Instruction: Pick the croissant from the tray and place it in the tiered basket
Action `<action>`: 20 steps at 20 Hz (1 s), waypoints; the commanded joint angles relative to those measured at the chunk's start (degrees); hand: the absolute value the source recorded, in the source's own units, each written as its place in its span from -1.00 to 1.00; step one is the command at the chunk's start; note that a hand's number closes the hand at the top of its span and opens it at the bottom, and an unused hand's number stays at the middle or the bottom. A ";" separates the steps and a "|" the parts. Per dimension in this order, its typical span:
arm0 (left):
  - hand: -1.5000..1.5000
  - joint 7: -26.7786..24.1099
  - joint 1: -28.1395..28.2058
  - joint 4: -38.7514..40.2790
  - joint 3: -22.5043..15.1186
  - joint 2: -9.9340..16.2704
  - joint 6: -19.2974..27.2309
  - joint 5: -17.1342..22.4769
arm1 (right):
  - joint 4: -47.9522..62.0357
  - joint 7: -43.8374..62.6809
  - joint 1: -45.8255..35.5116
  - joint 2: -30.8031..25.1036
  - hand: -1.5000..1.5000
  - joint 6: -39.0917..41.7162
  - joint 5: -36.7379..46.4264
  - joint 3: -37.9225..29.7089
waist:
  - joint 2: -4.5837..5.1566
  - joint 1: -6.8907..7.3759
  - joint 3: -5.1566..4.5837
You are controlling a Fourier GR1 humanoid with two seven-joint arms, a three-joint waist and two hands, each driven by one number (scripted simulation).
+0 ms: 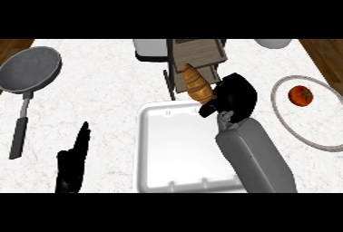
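The golden-brown croissant (196,84) is in my right hand (233,96), whose fingers curl round its lower end. It is held above the far edge of the white tray (154,149), its upper end reaching into the lower shelf of the tiered basket (198,52), a wooden-shelved stand on a dark frame. Whether the croissant touches the shelf I cannot tell. My left hand (72,164) rests open at the lower left, fingers pointing up, well away from the tray.
A grey frying pan (30,70) with a dark handle lies at the far left. A round plate (289,118) with a red tomato (301,95) sits at the right. White containers stand on either side of the basket, wooden counter edges at both top corners.
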 commanded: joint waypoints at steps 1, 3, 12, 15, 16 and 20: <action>0.00 0.66 1.16 0.60 0.51 0.43 0.07 0.21 | -4.74 14.11 -6.14 0.68 1.00 -1.94 7.03 -4.43 | -0.69 -0.38 -0.21; 0.00 0.54 1.24 0.87 0.43 0.82 -0.40 0.12 | -7.53 14.11 -9.91 0.68 1.00 -1.97 10.54 -6.34 | -1.10 -0.63 -0.28; 0.00 0.53 0.97 1.60 0.78 0.41 -0.68 0.68 | -9.66 14.12 -26.55 0.69 1.00 14.68 26.64 -8.98 | -0.78 0.65 -0.46; 0.00 1.25 -0.20 0.63 0.03 0.23 -1.40 0.72 | -8.71 14.12 -31.36 0.69 1.00 18.81 29.36 -11.77 | -0.54 1.18 -0.27; 0.00 1.15 -0.04 0.77 -0.09 0.48 -1.43 0.40 | -8.48 14.12 -32.77 0.69 1.00 19.44 30.44 -11.81 | -0.37 1.98 -0.24; 0.00 0.35 -0.91 1.84 -0.51 -0.08 -1.71 0.17 | -5.49 14.12 -41.15 0.70 1.00 23.81 33.96 -17.31 | 0.31 2.78 -0.24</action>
